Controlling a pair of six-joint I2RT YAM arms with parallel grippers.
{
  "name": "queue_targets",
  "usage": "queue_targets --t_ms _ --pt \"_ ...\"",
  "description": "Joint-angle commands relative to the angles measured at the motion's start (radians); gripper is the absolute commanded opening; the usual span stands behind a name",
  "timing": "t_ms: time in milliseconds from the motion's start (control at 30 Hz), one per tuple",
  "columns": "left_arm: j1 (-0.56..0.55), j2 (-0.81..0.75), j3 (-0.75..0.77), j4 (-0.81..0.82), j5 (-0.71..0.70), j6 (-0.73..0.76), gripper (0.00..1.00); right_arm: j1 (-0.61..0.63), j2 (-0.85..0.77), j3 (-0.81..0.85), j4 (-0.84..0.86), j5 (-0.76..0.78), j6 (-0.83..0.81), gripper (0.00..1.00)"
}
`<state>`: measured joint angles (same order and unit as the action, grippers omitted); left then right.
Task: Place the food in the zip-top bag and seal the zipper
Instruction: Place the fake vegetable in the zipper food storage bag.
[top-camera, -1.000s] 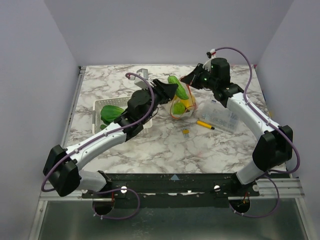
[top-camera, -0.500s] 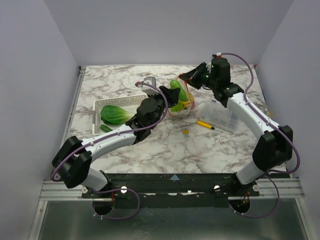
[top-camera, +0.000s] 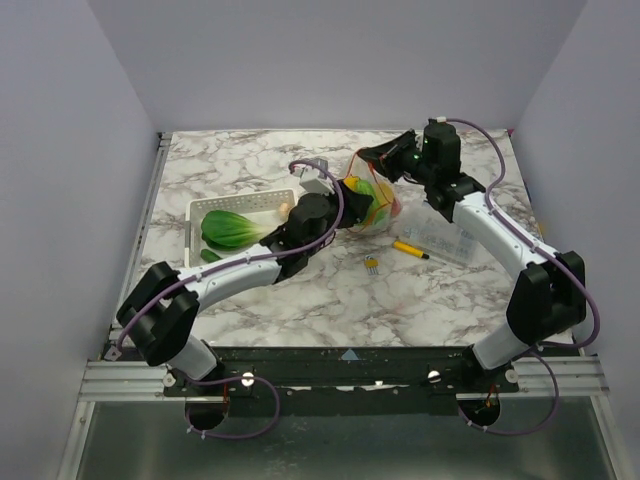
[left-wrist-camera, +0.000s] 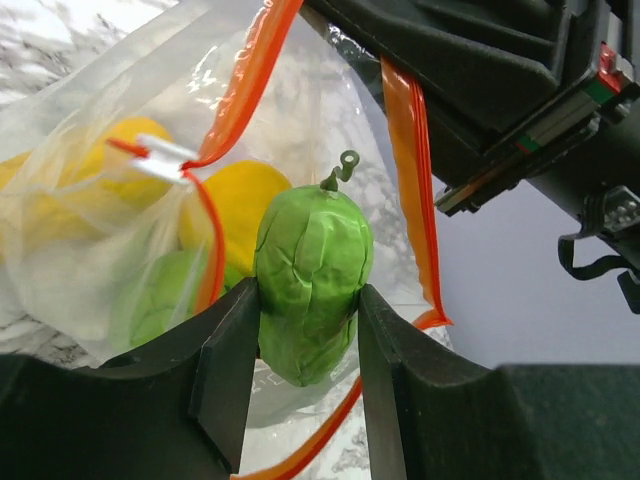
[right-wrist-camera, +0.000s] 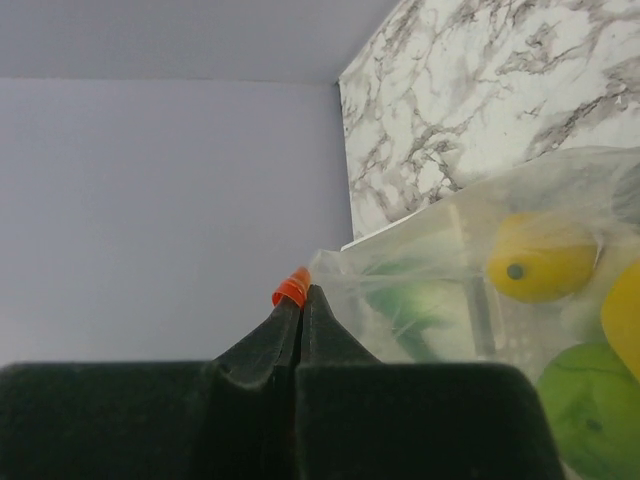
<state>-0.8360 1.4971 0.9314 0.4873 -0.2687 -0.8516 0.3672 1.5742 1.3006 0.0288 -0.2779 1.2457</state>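
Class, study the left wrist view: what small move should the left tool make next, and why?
Probably ease the left tool slightly forward, then release. It grips the green vegetable right at the open mouth of the zip-top bag, between the two sides of the zipper. The right tool pinches the zipper edge, holding the mouth up.

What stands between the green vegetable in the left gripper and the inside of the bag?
Nothing visible. The right gripper pinches the zipper, holding the zip-top bag open; the green toy vegetable in the left gripper sits between the parted strips.
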Motion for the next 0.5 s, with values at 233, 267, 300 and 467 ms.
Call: queue_targets --t_ms 233,267,300,467 --pt "0.082 0.133 0.457 -0.860 0.109 -0.121 0.50 0.001 0.003 0.013 0.054 -0.023 0.028 0.01" --pt "0.086 0.107 0.448 -0.864 0.109 -0.102 0.60 0.001 0.010 0.020 0.046 -0.025 0.018 0.01" --pt "0.091 0.086 0.441 -0.876 0.120 -0.086 0.73 0.001 0.014 0.025 0.040 -0.030 0.013 0.01" --pt "0.121 -0.020 0.463 -0.984 0.218 0.029 0.93 0.001 0.018 0.040 0.021 -0.008 -0.010 0.01"
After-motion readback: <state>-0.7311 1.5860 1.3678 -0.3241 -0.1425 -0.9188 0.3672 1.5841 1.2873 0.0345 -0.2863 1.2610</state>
